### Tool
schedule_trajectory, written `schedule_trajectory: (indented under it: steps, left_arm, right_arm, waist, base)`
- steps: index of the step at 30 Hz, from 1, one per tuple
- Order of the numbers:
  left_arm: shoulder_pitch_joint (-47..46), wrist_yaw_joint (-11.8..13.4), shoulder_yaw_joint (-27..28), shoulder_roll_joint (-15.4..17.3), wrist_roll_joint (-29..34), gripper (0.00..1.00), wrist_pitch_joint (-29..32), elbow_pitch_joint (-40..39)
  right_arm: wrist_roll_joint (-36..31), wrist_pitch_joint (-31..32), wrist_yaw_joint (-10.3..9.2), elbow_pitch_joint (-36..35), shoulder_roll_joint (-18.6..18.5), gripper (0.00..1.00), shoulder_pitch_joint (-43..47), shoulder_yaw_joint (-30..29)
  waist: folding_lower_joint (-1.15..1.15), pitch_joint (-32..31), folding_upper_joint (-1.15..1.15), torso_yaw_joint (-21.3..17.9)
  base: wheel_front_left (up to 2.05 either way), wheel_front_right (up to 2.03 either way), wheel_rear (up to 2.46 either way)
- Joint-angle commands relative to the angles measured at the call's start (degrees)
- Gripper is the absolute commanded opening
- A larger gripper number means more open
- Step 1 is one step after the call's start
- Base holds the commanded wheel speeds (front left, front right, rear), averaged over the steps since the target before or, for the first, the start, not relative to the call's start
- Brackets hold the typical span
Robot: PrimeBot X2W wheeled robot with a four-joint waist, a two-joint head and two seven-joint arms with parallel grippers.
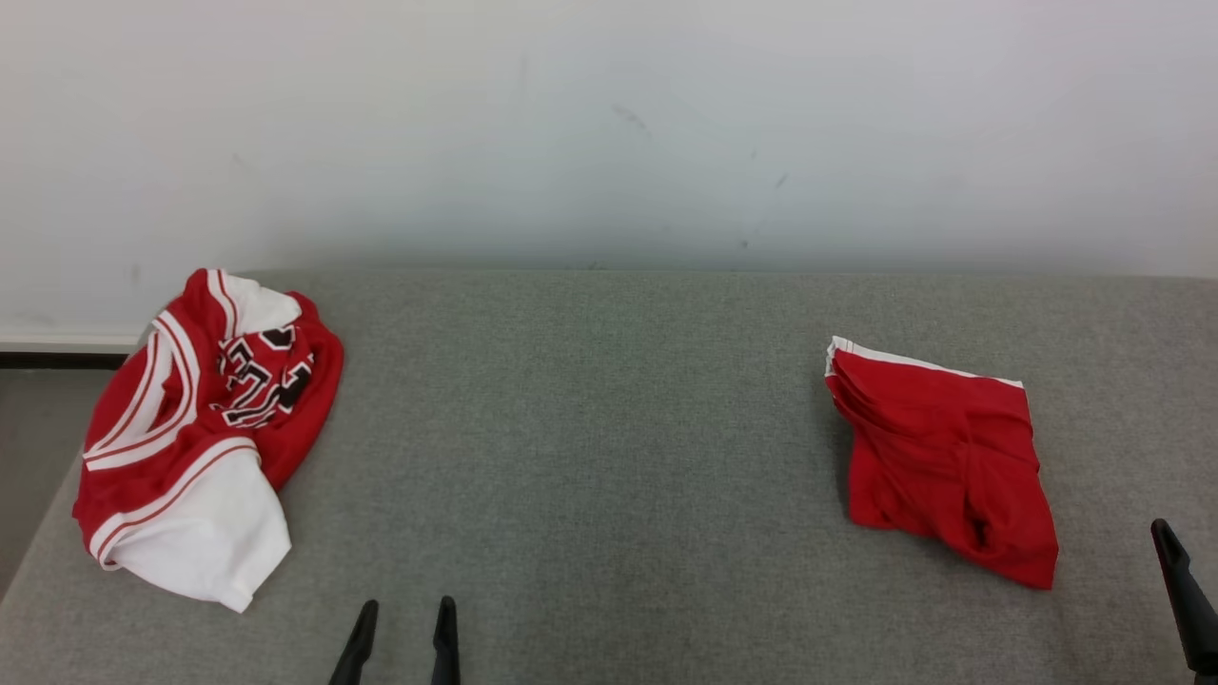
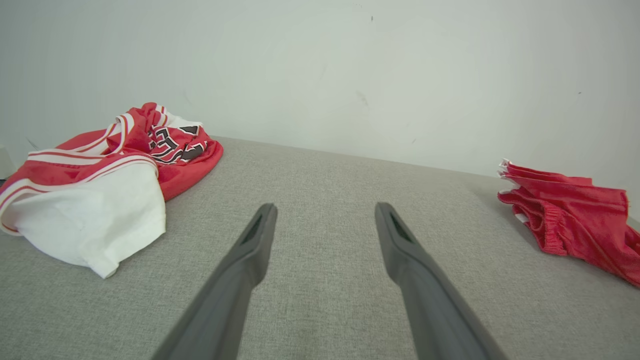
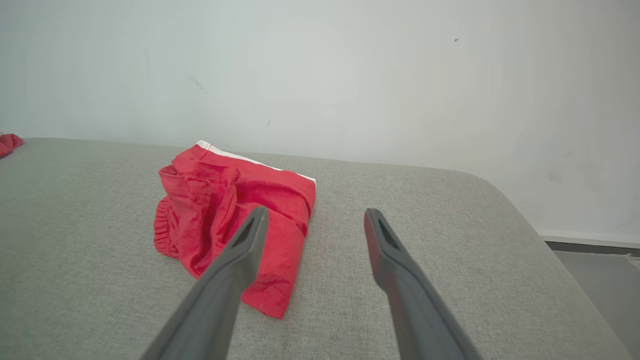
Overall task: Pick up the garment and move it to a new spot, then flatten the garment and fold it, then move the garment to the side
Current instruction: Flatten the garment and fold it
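Left gripper hovers low over the near edge of the grey padded surface, its fingers spread apart with nothing between them, pointing toward the white wall. My right gripper sits at the near right corner, its fingers also apart and empty; in its wrist view one finger overlaps the red shorts without touching them, as far as I can tell.

A strip of floor shows at the far left. The bare grey stretch between the two garments is wide.

The crumpled red-and-white jersey lies at the surface's left edge, its long axis running from the wall toward me, white panel nearest. The folded red shorts lie well to the right, white-trimmed edge toward the wall, slanting from far-left to near-right.
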Motion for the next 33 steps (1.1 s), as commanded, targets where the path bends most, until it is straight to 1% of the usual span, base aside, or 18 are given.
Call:
schedule_trajectory:
  steps: [1,4,5,6,7,8,13,16,22,27,33]
  left_arm:
    - [0.4,-0.2,0.3,0.2,0.7,1.00,0.0,-0.2]
    - [-0.3,-0.5,0.5,0.2,1.0,1.00,0.0,-0.5]
    - [-0.7,-0.6,0.4,0.2,1.2,1.00,0.0,-0.4]
    - [-1.1,-0.8,0.4,0.2,1.4,1.00,0.0,-0.3]
    - [-1.5,-0.8,0.3,0.2,1.6,1.00,0.0,-0.2]
    - [-1.8,-1.0,0.2,0.2,1.8,1.00,0.0,-0.1]
    - [-4.0,-1.5,-0.5,0.2,2.1,1.00,0.0,0.3]
    - [-5.0,-1.8,-0.9,0.2,2.1,1.00,0.0,0.7]
    - [-6.1,-1.6,-1.8,0.2,1.2,1.00,0.0,1.2]
    - [-6.5,-1.1,-2.4,0.2,0.4,1.00,0.0,0.8]
    - [-6.0,-0.5,-2.4,0.2,-0.2,1.00,0.0,0.6]
  right_arm:
    - [-0.8,-1.2,-0.12,1.0,-0.2,1.00,0.3,-0.4]
    - [-1.8,-2.8,-0.12,3.0,-0.2,1.00,-1.9,-0.6]
    - [-2.0,-3.2,-0.12,3.9,-0.3,0.96,-3.1,-0.4]
    - [-2.0,-3.3,-0.12,4.9,-0.1,0.54,-4.2,0.1]
    - [-2.2,-3.1,-0.12,6.0,-0.2,0.20,-5.3,0.8]
    - [-2.4,-2.8,-0.12,7.3,-0.5,0.00,-6.6,1.5]
    - [-2.7,-2.1,-0.12,15.4,-1.2,0.00,-14.1,5.4]
    - [-3.3,-2.7,-0.12,20.7,-1.0,0.00,-18.3,8.0]
    - [-1.7,-4.0,-0.12,29.6,0.2,0.00,-24.4,13.3]
    - [-0.2,-5.2,-0.12,32.5,0.2,0.00,-27.1,19.0]
    - [3.4,-6.9,-0.12,31.1,0.5,0.00,-27.1,26.2]
  waist:
    - [0.01,0.4,0.00,0.2]
    - [0.01,1.6,0.00,0.5]
    - [0.01,2.2,0.00,0.6]
    - [0.01,2.7,0.00,0.7]
    - [0.01,3.3,0.00,0.9]
    - [0.01,3.8,0.00,1.1]
    - [0.01,6.7,0.00,2.7]
    - [0.01,7.8,0.00,3.7]
    - [0.01,9.1,0.00,5.5]
    - [0.01,9.0,0.00,6.6]
    - [0.01,7.8,0.00,7.4]
  base:
    - [0.00,0.00,0.00]
    - [0.00,0.00,0.00]
    - [0.00,0.00,0.00]
    - [0.00,0.00,0.00]
    - [0.00,0.00,0.00]
    - [0.00,0.00,0.00]
    - [0.00,0.00,0.00]
    - [0.00,0.00,0.00]
    - [0.00,0.00,0.00]
    - [0.00,0.00,0.00]
    - [0.00,0.00,0.00]
